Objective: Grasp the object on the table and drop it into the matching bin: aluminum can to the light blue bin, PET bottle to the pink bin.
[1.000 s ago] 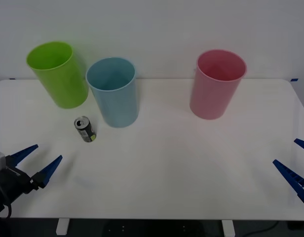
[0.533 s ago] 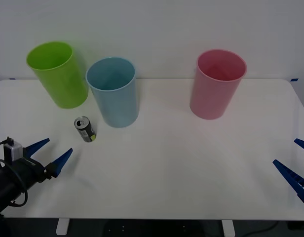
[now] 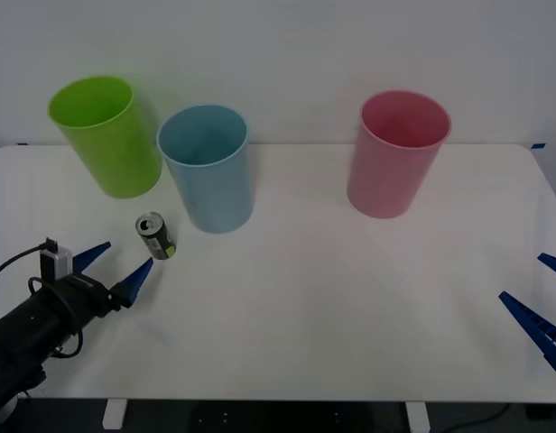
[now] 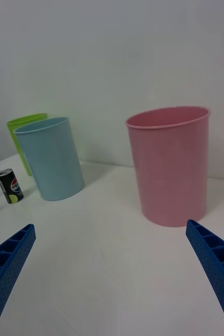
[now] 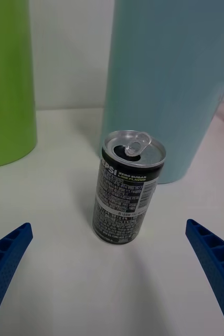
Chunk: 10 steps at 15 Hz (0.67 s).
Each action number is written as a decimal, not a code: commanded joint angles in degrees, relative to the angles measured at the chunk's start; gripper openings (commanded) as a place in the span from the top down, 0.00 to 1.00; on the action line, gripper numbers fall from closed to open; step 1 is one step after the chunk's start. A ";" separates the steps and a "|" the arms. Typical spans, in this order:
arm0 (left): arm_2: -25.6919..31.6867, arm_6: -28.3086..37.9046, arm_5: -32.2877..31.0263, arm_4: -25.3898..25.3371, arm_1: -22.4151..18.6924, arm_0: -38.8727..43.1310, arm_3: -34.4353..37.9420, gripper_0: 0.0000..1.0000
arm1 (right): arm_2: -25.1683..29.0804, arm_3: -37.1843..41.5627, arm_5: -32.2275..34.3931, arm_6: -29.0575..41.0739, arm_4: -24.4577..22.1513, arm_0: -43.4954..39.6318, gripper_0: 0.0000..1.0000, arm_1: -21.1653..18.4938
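A small dark aluminum can (image 3: 156, 235) (image 5: 126, 191) (image 4: 9, 186) with a silver top stands upright on the white table (image 3: 314, 307), just in front and to the left of the light blue bin (image 3: 208, 168) (image 5: 169, 79) (image 4: 51, 157). The pink bin (image 3: 395, 153) (image 4: 170, 164) stands at the back right. My left gripper (image 3: 117, 262) (image 5: 112, 278) is open, close in front of the can, with its fingers spread wider than the can and apart from it. My right gripper (image 3: 540, 302) (image 4: 112, 273) waits open at the table's right edge.
A lime green bin (image 3: 106, 135) (image 5: 7, 79) (image 4: 23, 137) stands at the back left, beside the light blue bin. The wall rises right behind the bins. The table's middle and front are bare.
My left gripper has moved forward and to the right, from the table's front left toward the can. The can, the bins and the right arm have not moved.
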<state>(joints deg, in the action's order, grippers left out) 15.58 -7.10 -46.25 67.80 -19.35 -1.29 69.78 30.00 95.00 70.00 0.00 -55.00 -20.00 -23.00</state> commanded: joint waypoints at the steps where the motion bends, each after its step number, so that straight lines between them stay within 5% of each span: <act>1: -0.20 0.07 1.07 0.13 1.51 -0.91 -0.17 0.00 | 0.00 0.00 0.00 0.00 0.00 0.00 0.00 0.00; 10: -0.82 -1.51 1.95 1.54 2.21 -7.15 -6.76 0.00 | 0.00 0.00 0.00 0.00 0.00 0.00 0.00 0.00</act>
<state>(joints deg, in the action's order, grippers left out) 14.83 -8.48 -44.39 69.25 -17.18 -7.92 63.49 30.00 95.00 70.00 0.00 -55.00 -20.00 -23.00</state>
